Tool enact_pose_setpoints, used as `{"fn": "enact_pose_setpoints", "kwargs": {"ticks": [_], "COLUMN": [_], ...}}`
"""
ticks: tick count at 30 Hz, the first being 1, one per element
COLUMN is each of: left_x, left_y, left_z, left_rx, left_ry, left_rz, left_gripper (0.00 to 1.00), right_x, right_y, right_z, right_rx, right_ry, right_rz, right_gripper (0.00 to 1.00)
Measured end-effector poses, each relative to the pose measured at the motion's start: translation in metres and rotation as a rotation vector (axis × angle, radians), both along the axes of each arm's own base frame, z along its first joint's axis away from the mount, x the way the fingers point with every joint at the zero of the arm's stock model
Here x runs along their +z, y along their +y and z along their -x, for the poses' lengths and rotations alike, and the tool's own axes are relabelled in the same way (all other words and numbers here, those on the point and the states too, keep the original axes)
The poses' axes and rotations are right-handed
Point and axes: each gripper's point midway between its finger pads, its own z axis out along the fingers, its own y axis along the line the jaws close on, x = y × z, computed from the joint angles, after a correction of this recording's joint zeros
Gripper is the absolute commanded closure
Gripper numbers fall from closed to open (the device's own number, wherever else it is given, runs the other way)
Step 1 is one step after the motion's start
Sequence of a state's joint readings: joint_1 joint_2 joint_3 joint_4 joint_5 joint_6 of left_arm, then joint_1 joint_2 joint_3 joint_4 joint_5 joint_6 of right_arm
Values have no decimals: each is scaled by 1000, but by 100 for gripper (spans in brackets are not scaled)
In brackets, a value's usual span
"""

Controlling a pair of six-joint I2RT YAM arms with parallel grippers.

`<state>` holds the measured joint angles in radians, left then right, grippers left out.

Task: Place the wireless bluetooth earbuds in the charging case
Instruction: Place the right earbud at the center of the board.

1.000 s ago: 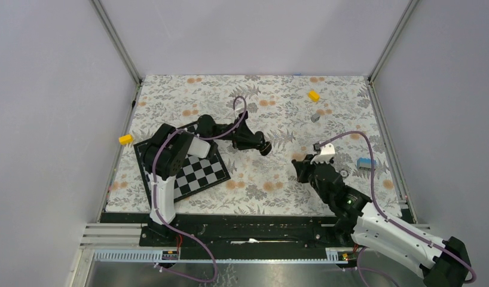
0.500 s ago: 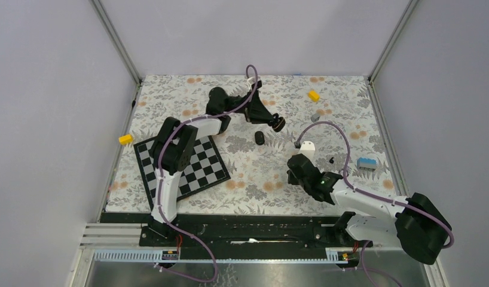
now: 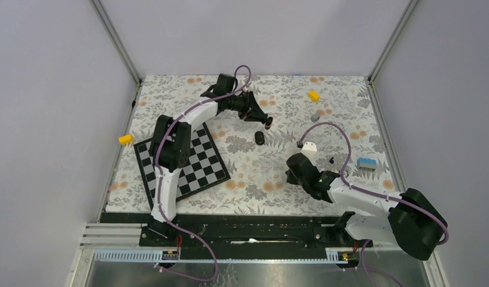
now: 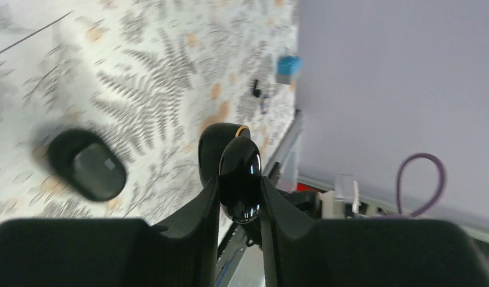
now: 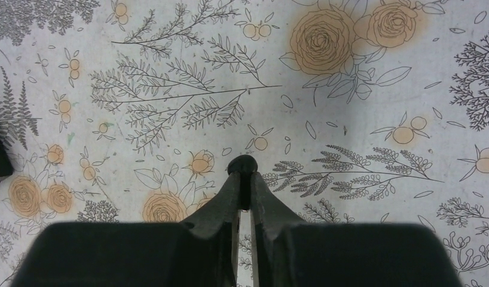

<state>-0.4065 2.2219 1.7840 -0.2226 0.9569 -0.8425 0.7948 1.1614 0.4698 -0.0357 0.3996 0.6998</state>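
One thing gripped, two stray

On my feed the left gripper [image 4: 239, 192] is clamped on a glossy black pebble with an orange rim peeking out behind it. I take that to be the charging case [image 4: 239, 170], though the wrist cam is blurry. It's held up off the floral mat [image 3: 350, 119], toward the far middle. My right gripper [image 5: 242, 179] is pinched tight on nothing. A tiny black earbud [image 3: 331, 160] lies near the blue block [image 3: 366, 162]. A dark oval thing [image 3: 259, 138] sits on the mat near the left gripper.
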Motion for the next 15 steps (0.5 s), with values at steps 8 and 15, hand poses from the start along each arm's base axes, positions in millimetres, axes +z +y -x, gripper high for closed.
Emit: {"fn": "enact_pose_setpoints", "kwargs": {"ticks": [8, 15], "left_x": [5, 29], "left_y": [39, 54], "left_z": [39, 77], "left_rx": [75, 72], "left_ry": [-69, -131], "left_rz": [-191, -175], "left_gripper": [100, 100], "right_x": [-12, -17], "right_y": [-4, -7], "right_z": [2, 5], "right_rx": [-8, 5], "right_ry": [33, 40], "right_rz": [30, 49], "right_gripper": [62, 60]}}
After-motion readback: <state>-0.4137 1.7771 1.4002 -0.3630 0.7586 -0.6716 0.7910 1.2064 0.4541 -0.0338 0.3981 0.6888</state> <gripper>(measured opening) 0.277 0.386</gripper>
